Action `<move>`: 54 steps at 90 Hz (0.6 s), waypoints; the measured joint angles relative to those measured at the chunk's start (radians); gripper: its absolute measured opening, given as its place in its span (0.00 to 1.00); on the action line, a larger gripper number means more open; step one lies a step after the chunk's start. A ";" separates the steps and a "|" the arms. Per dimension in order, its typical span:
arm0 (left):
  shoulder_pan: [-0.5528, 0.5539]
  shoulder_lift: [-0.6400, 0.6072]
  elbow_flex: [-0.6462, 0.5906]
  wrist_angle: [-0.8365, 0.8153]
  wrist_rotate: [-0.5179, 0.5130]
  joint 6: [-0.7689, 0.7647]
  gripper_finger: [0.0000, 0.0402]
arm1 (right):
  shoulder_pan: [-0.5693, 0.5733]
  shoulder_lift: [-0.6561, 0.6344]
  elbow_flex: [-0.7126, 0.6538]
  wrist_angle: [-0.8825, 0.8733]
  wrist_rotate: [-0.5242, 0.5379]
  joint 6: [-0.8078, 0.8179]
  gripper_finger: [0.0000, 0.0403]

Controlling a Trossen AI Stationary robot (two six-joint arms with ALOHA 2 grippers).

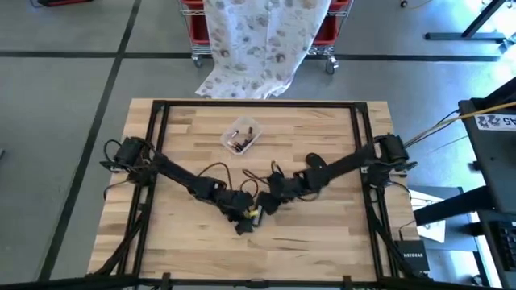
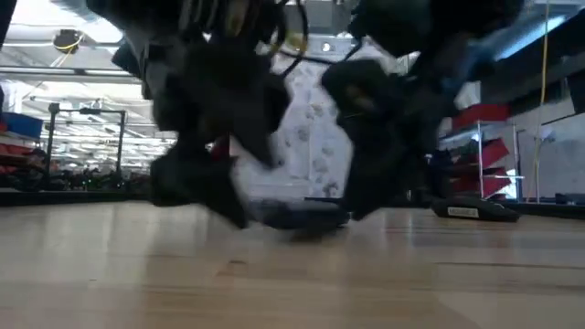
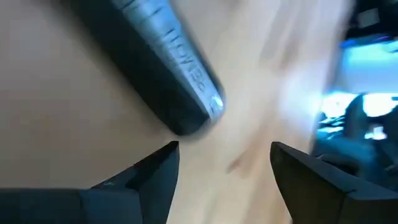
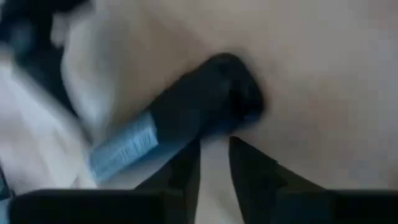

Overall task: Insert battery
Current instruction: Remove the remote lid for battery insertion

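A long dark device (image 3: 163, 70) with a silver label lies flat on the wooden table near its middle; in the low view it shows as a flat dark shape (image 2: 302, 217). My left gripper (image 3: 224, 152) hovers just off one end of the device, open, with nothing between its fingers. My right gripper (image 4: 215, 146) is at the device's other, rounded end (image 4: 230, 87), fingers nearly together. In the high view both grippers (image 1: 240, 217) (image 1: 266, 205) meet over the device. A small clear tub (image 1: 240, 137) holding small dark pieces stands farther back. No battery shows in either gripper. My right gripper has its fingertips (image 4: 198, 146) right at the device's rounded dark end (image 4: 239, 118), coming at a slant across its length. Whether they touch it I cannot tell.
A black frame (image 1: 258, 105) runs around the table's edges. A patterned cloth (image 1: 258, 40) hangs over a red cart beyond the far edge. Bare wood lies toward the near edge (image 1: 266, 258) and on both sides.
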 joint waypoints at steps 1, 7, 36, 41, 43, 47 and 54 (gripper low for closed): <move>-0.004 0.004 0.000 0.023 -0.006 0.001 0.58 | -0.006 0.005 0.007 0.000 -0.002 -0.010 0.10; -0.010 0.015 0.008 0.075 -0.029 -0.003 0.58 | -0.045 0.032 0.054 -0.004 -0.035 -0.084 0.05; -0.037 -0.147 0.007 -0.169 -0.093 0.079 0.58 | -0.041 -0.068 0.197 -0.062 0.066 -0.366 0.02; -0.051 -0.185 0.008 -0.223 -0.140 0.126 0.58 | -0.013 -0.080 0.196 -0.079 0.056 -0.398 0.02; -0.054 -0.200 0.009 -0.246 -0.159 0.149 0.58 | 0.001 -0.085 0.196 -0.084 0.057 -0.408 0.02; -0.061 -0.231 0.014 -0.300 -0.201 0.224 0.58 | 0.031 -0.100 0.196 -0.100 0.059 -0.418 0.02; -0.068 -0.260 0.014 -0.379 -0.271 0.428 0.58 | 0.094 -0.107 0.194 -0.126 0.079 -0.418 0.02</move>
